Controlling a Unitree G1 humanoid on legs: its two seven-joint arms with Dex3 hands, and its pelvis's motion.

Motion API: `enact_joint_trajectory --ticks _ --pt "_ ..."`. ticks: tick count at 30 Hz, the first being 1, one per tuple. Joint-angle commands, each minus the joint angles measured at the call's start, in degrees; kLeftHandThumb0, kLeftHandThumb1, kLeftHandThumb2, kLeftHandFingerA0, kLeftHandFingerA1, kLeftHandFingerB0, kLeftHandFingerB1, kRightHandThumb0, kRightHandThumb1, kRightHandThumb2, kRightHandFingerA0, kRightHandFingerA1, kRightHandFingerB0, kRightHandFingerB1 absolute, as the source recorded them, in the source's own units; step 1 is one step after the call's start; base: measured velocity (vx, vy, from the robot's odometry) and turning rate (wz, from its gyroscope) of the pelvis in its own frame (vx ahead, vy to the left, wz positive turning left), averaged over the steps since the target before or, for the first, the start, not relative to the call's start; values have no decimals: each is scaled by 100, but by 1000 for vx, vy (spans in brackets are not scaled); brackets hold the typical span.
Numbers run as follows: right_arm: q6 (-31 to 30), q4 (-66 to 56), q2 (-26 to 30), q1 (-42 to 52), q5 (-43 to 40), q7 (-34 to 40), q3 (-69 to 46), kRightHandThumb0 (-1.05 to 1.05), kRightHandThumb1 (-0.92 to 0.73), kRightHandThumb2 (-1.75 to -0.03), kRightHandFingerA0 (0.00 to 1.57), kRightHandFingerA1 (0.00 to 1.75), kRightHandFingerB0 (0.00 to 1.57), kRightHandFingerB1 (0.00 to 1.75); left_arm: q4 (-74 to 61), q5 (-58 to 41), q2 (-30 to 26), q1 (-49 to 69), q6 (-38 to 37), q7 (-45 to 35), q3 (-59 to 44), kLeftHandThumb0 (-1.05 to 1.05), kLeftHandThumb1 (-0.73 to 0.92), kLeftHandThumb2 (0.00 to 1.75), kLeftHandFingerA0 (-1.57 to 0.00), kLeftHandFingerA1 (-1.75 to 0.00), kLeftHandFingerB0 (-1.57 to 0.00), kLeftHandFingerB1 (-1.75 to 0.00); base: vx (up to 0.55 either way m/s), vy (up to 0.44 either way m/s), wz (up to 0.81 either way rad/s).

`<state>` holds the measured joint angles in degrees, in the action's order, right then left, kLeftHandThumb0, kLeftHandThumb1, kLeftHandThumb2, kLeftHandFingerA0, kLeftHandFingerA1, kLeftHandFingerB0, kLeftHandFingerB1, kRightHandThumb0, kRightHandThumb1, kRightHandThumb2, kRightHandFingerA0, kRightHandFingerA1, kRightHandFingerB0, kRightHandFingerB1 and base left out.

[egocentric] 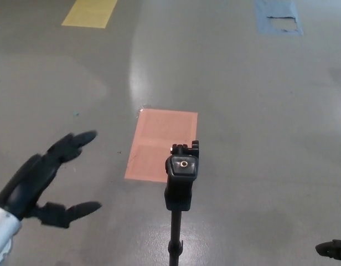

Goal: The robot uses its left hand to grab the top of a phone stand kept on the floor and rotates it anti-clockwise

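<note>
Grey, glossy floor (259, 111) fills the head view, with a pale streak of reflected light running down its middle. Standing on it in the lower centre is the black phone stand (181, 183), seen from above: a squarish top block with a small brass-coloured screw socket on its upper face, a clamp piece at its far edge, and a thin pole dropping straight down to the bottom edge of the picture. Its base is out of sight.

Just beyond the top of the stand, a salmon-pink rectangle (162, 144) is marked on the floor; the stand's head overlaps its near right corner in the picture. A yellow rectangle (90, 12) lies at the far left edge of the floor, cut off by the top of the frame, and a blue patch (278, 16) with a torn-looking grey gap in it lies at the far right.

The left hand (46, 180) comes in from the lower left, its white forearm showing at the corner. It holds nothing; its fingers (73, 141) are spread wide and point toward the far right, with the thumb stretched out below them. It is level with the stand's head but well apart from it, bare floor between.

Only a small black piece of the right hand (332, 249) shows at the lower right corner, and I cannot tell its state.
</note>
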<state>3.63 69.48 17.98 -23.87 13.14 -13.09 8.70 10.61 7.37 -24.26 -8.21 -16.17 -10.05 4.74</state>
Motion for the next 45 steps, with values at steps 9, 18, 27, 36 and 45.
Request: enact_joint_trajectory --ticks 9,18,27,36,45 --pt "153 81 217 -187 73 -287 42 -48 -70 -81 39 49 8 34 -4058 -273 -221 -651 629 -1129 665 -51 33 75 -3 -30 0 -24 0 0 0" --pt "199 66 247 -185 45 -412 32 -49 -70 -82 35 49 8 33 -4278 9 -131 -839 829 -1164 894 -52 33 75 -1 -23 0 -22 0 0 0" --pt "191 111 265 -227 124 -402 121 -50 -70 -82 38 49 8 34 -4298 79 11 -1031 1187 -1268 1134 -64 32 65 -6 -25 -4 -18 0 0 0" --pt "149 127 268 -260 7 -537 33 -47 -69 -81 36 49 8 34 -3881 329 184 -1199 1105 -1224 1310 -57 35 78 0 -28 0 -22 0 0 0" --pt "88 150 231 -314 60 -462 30 -47 -71 -79 36 47 8 34 -3392 670 310 -1503 1074 -1140 1299 -30 29 66 -1 -19 0 -23 0 0 0"
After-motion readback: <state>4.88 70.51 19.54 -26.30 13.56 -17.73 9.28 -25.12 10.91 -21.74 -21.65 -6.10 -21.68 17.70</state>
